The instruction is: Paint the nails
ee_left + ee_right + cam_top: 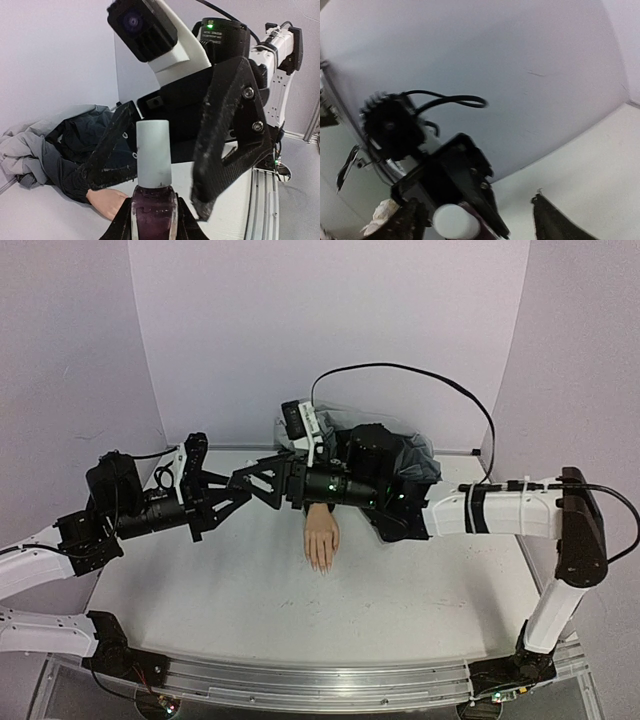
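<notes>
Left wrist view: left gripper (154,233) grasps the polish bottle (154,212); right gripper (149,194), released, straddles its cap (153,150).

Soft, even overhead light, faint arm shadows on the tabletop (220,610), polish bottle (154,215) sharp in the left wrist view, right wrist view blurred, the nails (321,566) too small to resolve

Pale lilac walls (330,330) around a white table (300,610), aluminium rail (300,680) along its near edge.
</notes>
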Controlling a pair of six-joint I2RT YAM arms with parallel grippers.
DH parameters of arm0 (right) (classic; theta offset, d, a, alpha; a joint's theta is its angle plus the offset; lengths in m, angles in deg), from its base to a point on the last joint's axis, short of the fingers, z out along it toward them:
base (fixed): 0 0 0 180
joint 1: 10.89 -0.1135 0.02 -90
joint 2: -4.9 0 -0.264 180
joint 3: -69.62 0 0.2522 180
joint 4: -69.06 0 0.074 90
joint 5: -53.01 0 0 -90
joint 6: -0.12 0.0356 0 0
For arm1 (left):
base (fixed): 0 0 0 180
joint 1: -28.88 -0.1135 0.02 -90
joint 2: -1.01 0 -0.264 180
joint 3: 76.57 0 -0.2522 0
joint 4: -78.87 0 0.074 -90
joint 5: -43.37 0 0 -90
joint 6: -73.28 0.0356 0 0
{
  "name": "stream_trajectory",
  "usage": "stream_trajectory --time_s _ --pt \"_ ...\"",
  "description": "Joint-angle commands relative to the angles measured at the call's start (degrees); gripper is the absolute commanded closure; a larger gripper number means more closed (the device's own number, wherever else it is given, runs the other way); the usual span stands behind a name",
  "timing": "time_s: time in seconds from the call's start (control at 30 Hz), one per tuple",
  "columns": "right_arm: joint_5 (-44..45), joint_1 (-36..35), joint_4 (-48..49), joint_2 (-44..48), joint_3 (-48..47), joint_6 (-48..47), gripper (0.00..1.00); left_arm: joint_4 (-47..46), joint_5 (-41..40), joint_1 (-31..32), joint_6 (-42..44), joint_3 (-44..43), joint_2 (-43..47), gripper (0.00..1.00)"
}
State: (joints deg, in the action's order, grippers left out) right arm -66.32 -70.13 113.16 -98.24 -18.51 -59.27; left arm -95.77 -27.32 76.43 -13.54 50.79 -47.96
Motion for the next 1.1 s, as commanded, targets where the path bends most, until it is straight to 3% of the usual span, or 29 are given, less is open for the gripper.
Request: stream_trajectory --time_s 0.0,0.1,0.37,0.6,0.7,0.83,0.9,0.97,1.07 --pt "22.01 0.01 -14.47 9.67 0.93 2.38 0.13 -4.81 -8.08 -0.28 1.69 -1.32 0.04 1.0" --pt "23.84 0.06 -15.13 12.94 3.47 1.94 0.02 -4.59 -9.66 -0.27 3.1 -1.11 -0.3 1.0" --pt "21.36 -0.7 -16.44 8.91 -2.18 5.39 0.03 -3.19 -10.9 -0.25 3.49 -1.95 -2.1 1.0" --pt "23.62 -2.15 -16.92 1.93 -9.63 10.84 0.41 -1.98 -13.38 -0.22 3.39 -2.69 -3.96 1.0" --pt "23.61 -2.59 -17.61 -0.2 -12.21 11.19 0.52 -1.72 -12.98 -0.26 2.99 -2.93 -4.53 1.0" --pt "23.74 -2.88 -17.67 -1.25 -13.4 11.01 0.77 -1.53 -12.85 -0.27 2.71 -3.05 -4.58 1.0" --pt "23.64 -2.9 -17.58 -1.73 -13.45 11.01 0.84 -1.46 -12.49 -0.26 2.65 -3.1 -4.48 1.0" --pt "23.33 -2.82 -17.49 -1.82 -13.36 10.53 0.99 -1.44 -11.64 -0.26 2.55 -3.13 -4.52 1.0" --pt "21.46 -2.74 -14.97 -0.79 -11.36 6.53 1.0 -1.44 -8.08 -0.26 2.44 -3.11 -4.3 1.0"
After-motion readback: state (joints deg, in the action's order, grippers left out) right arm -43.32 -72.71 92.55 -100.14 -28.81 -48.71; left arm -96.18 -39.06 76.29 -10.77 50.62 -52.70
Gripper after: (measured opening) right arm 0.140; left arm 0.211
